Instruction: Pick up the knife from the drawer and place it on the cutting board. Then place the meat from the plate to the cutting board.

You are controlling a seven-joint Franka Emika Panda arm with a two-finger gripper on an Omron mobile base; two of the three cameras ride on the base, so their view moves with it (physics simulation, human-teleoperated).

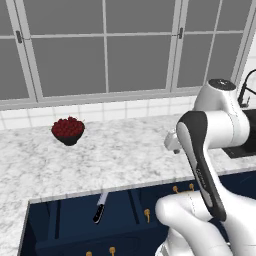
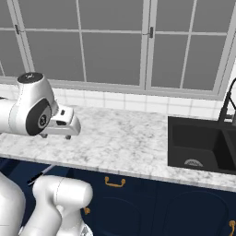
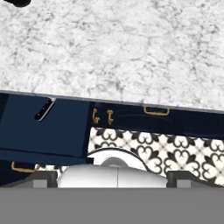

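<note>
Lying in the open drawer (image 1: 75,220), the knife (image 1: 100,207) is the thing to fetch first — black handle toward the drawer front, silver blade running back under the lip of the counter (image 1: 115,150). From the left base camera its long axis runs nearly front to back, tilted a little so the blade tip leans right. In the hand view the knife (image 3: 44,109) shows as a short dark bar with a pale glint, slanted on the navy floor of the drawer just below the counter edge.

I judge it light, stiff and thin, lying flat on a hard floor, so the blade will be slick and low to grasp. The handle is the better hold: thicker, duller, and toward the open side. The fingers should close across the handle, square to the long axis.

The gripper (image 2: 57,134) hangs above the counter, well apart from the knife; how far its fingers stand apart I cannot tell. A bowl of red fruit (image 1: 68,130) sits back by the wall, and the sink (image 2: 203,147) lies off to the right.
</note>
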